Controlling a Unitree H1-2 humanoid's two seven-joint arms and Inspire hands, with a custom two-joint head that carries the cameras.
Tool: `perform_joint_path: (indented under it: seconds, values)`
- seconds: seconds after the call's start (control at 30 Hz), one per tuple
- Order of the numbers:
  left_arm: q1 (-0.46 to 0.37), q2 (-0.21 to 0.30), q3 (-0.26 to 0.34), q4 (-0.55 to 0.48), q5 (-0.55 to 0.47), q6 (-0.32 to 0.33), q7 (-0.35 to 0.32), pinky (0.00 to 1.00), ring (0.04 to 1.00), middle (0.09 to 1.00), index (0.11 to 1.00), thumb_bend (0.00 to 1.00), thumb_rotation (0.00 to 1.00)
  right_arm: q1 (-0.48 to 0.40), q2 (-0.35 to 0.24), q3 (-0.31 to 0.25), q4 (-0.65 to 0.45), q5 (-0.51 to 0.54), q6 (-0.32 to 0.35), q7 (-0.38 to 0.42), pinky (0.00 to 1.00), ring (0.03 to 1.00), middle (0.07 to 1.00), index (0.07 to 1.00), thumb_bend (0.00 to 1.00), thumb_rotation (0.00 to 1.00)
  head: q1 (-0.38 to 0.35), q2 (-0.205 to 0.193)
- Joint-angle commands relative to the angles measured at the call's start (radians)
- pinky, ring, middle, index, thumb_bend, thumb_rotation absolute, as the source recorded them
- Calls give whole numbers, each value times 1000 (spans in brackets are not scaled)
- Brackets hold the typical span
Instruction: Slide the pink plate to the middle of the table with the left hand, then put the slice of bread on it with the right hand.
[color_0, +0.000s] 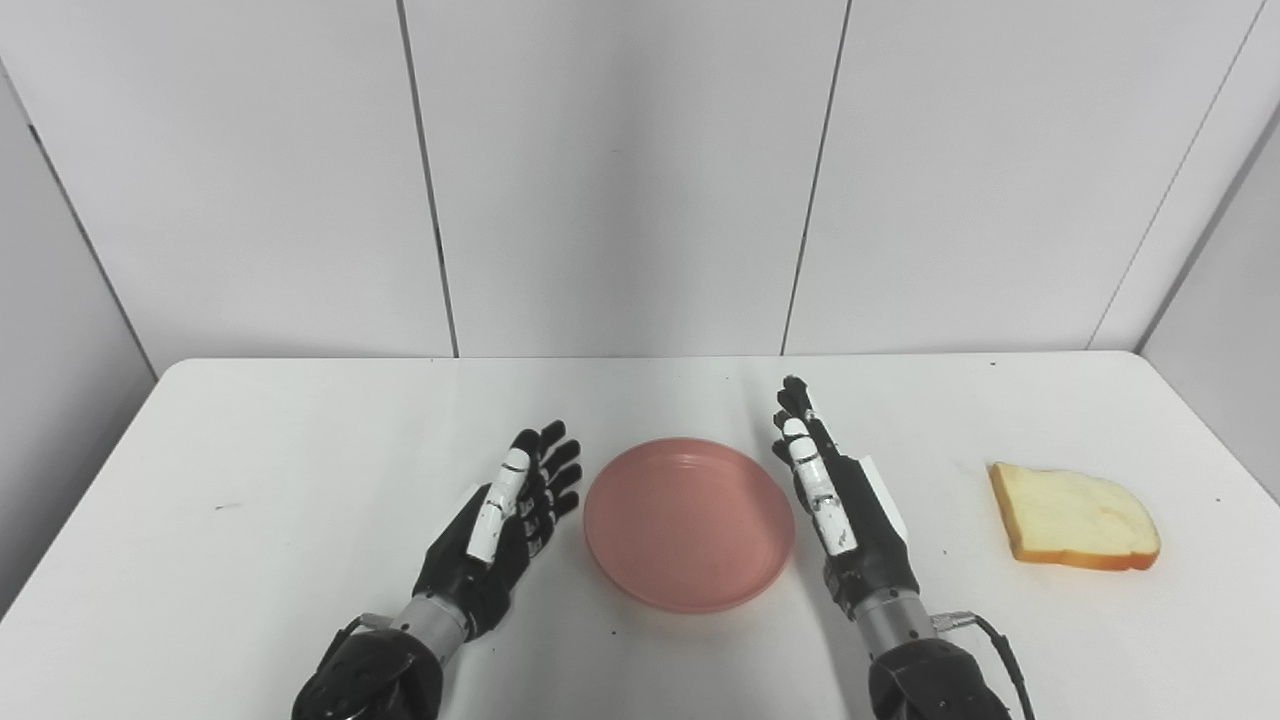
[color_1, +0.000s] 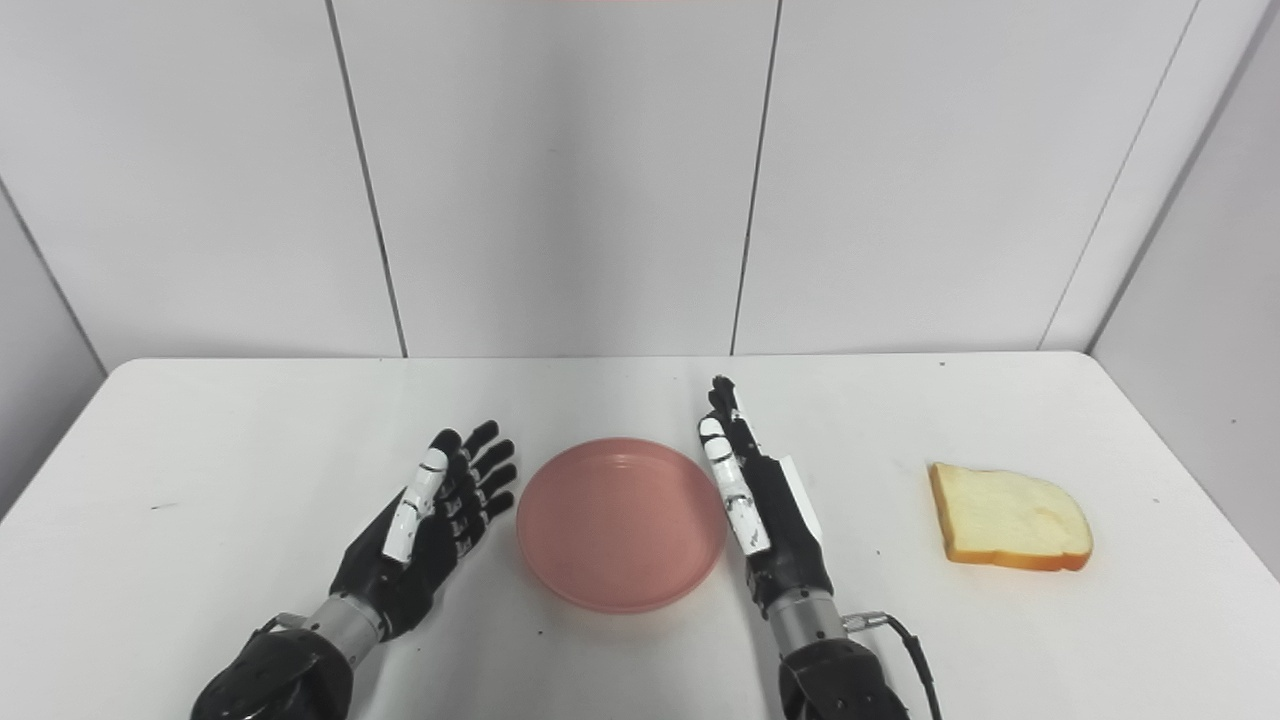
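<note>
A: White wall panels (color_0: 620, 170) with thin dark seams stand behind a white table (color_0: 300, 450); the table's far edge meets the wall, and its rounded far corners show at 10 and 2 o'clock.

B: Noted. Plate position?

A: Pink plate (color_0: 689, 535) sits near the table's middle, slightly toward the near edge, flat on the surface, nothing on it. Shallow rim, round.

B: Hands?

A: Left hand (color_0: 505, 525) lies at 9 o'clock of the plate, just beside the rim. Fingers (color_0: 556, 462) spread wide and pointing toward 1 o'clock, palm turned inward toward the plate, holding nothing. Whether the fingertips touch the rim, cannot tell; a thin strip of table seems to show between them.

B: And the other one?

A: Right hand (color_1: 758, 505) at 3 o'clock of the plate, also just beside the rim. It stands on edge, fingers straight and held close together, pointing to 12 o'clock, palm facing the plate. Empty. A cable (color_1: 905, 640) loops off its wrist at the bottom edge.

B: Bread?

A: Slice of bread (color_0: 1075, 517) lies flat at 3 o'clock of the right hand, well apart from it, toward the table's right edge. Pale crumb, golden-brown crust along the near and left sides. Nothing touches it.

B: Anything else on the surface?

A: A few tiny dark specks (color_0: 217, 507) scattered about; too small to tell what they are
</note>
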Motion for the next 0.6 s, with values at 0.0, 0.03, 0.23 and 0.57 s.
perform_joint_path:
  seconds: [0.0, 0.03, 0.23, 0.57]
  values:
    - [-15, -7, 10, -47, 1, -35, 5, 1000, 994, 998, 997, 558, 1000, -39, -1, -6, -41, 11, -13, 1, 992, 1000, 1000, 1000, 247, 1000, 0, 0]
    - [-15, -8, 11, -54, 3, -37, 7, 1000, 996, 999, 998, 559, 1000, -40, -1, -7, -39, 13, -16, 1, 990, 1000, 1000, 1000, 242, 1000, -4, -4]
    - [-12, -4, 1, -59, 68, -96, 33, 987, 988, 997, 1000, 601, 1000, -57, -16, -24, -32, 39, -35, 10, 1000, 1000, 1000, 1000, 277, 1000, 1, -15]
    - [5, 11, 7, -27, 103, -214, 26, 974, 964, 981, 990, 638, 1000, -99, -64, -43, -57, -30, -52, -22, 982, 983, 998, 991, 389, 926, -90, -64]
